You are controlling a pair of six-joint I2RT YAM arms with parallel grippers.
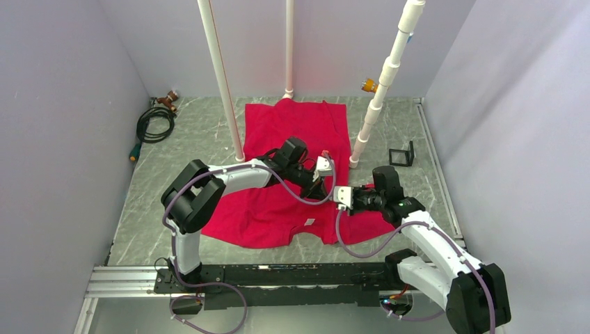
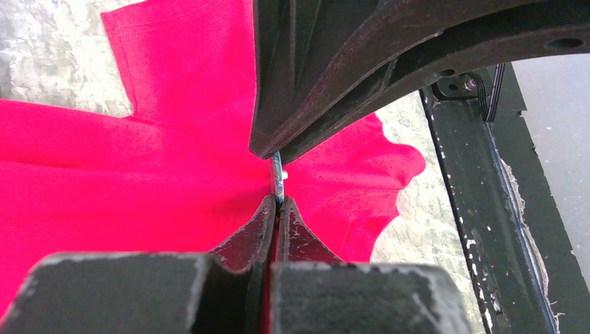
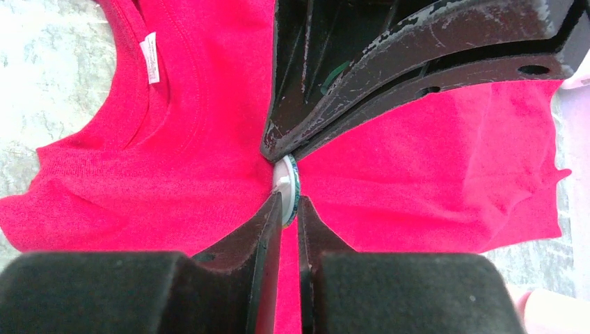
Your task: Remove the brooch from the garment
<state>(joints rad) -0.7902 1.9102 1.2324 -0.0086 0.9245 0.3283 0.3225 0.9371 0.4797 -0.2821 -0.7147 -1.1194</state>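
Right wrist: left end effector grips one brooch (image 3: pixel 286 179); right end effector slightly open.

Looking like a robotics lab's test cell. Being boxed in by plain pale-grey walls (image 1: pixel 62 104) around a marbled grey tabletop (image 1: pixel 202 139). Carrying two cabled robot arms, the left arm (image 1: pixel 229 177) and the right arm (image 1: pixel 438 243), bolted beside an aluminium rail (image 1: pixel 125 282) at the near edge. Showing white plastic pipes (image 1: pixel 221 83) standing upright, a coiled hose (image 1: pixel 154 124) lying in the far left corner, and a small black bracket (image 1: pixel 401 156) sitting near the right wall.
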